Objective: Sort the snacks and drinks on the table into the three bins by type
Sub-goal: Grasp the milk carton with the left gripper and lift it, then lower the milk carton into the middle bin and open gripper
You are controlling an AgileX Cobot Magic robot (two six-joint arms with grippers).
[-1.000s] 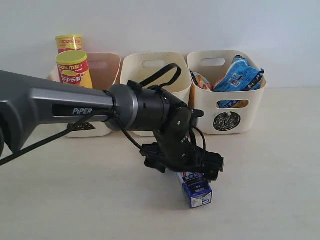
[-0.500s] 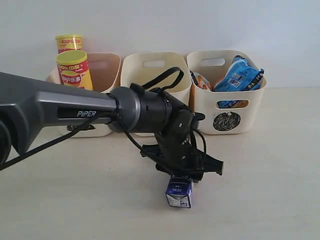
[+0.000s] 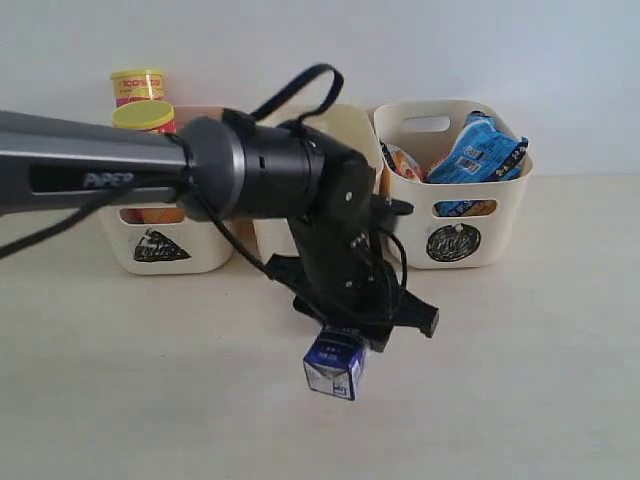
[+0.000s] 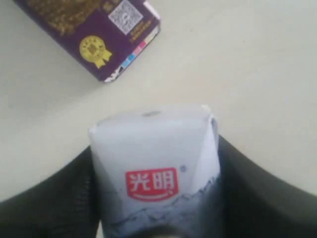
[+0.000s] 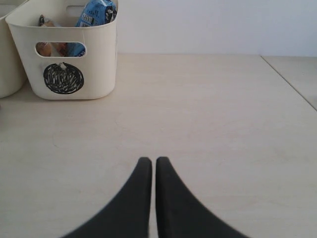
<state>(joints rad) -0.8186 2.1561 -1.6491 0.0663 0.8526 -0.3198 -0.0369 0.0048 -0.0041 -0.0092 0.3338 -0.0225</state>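
My left gripper point(image 3: 345, 335) is shut on the blue-and-white carton point(image 3: 333, 367), which hangs tilted just above the table point(image 3: 530, 400). The left wrist view shows this carton point(image 4: 156, 163) between the dark fingers, with the dark purple carton point(image 4: 94, 29) lying on the table beyond it. The triangle bin point(image 3: 165, 245) holds the yellow Lay's tube point(image 3: 143, 115) and a second yellow-topped tube point(image 3: 137, 85). In the circle bin point(image 3: 455, 200) are the blue packet point(image 3: 485, 150) and the orange-white packet point(image 3: 402, 162). My right gripper point(image 5: 149, 161) is shut and empty over bare table.
The left arm covers most of the middle bin point(image 3: 345, 125), and its mark is hidden. The purple carton is hidden in the exterior view. In the right wrist view the circle bin point(image 5: 74, 64) stands far off, and a table edge point(image 5: 292, 79) runs along one side.
The left gripper has lifted the blue-and-white carton off the table and swung it leftward. The arm has risen and now covers the middle bin and part of the Lay's tube.
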